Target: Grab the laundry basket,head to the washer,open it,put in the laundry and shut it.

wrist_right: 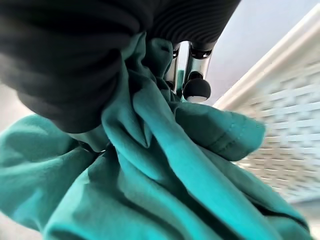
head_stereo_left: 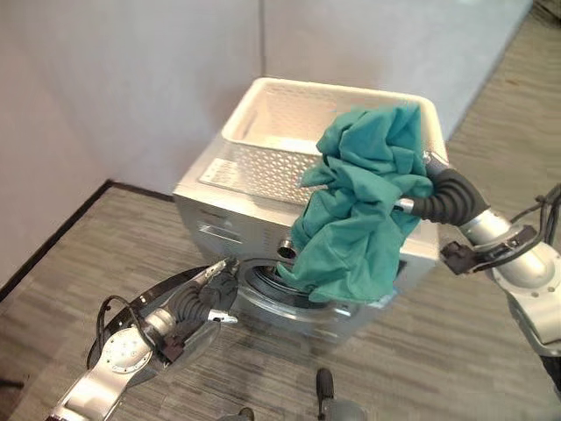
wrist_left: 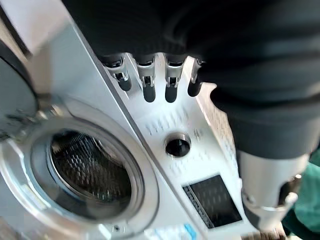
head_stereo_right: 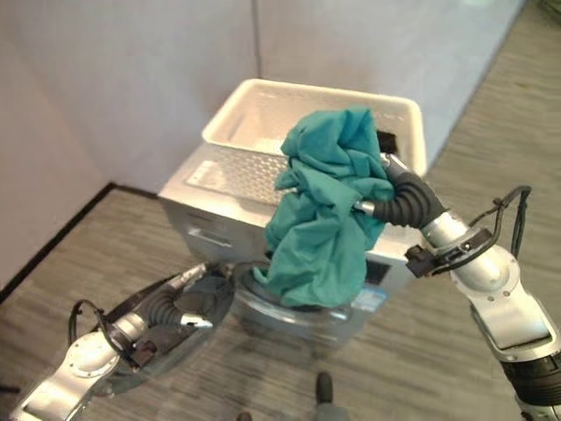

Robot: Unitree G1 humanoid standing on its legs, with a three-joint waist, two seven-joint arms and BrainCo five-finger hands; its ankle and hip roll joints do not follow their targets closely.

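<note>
A small silver washer [head_stereo_left: 209, 209] stands against the wall with a white perforated laundry basket [head_stereo_left: 263, 114] on its top. The round glass door [head_stereo_right: 180, 338] is swung open to the left, and the drum opening [wrist_left: 90, 170] is uncovered. My left hand [head_stereo_left: 206, 298] lies by the door's rim with its fingers [wrist_left: 149, 85] straight. My right hand [head_stereo_left: 443, 197] is shut on a bunched teal cloth [head_stereo_left: 359, 210]. The cloth hangs from my right hand down over the washer's face, to just above the opening. The fingers [wrist_right: 196, 87] are curled into the folds of the cloth [wrist_right: 150, 165].
Grey partition walls [head_stereo_left: 131, 79] meet in a corner to the left of the washer. A dark baseboard [head_stereo_left: 53, 237] runs along the left wall. Grey carpet [head_stereo_left: 438, 351] spreads in front and to the right. A knob [wrist_left: 177, 146] and a dark display panel [wrist_left: 210, 197] sit on the washer's front.
</note>
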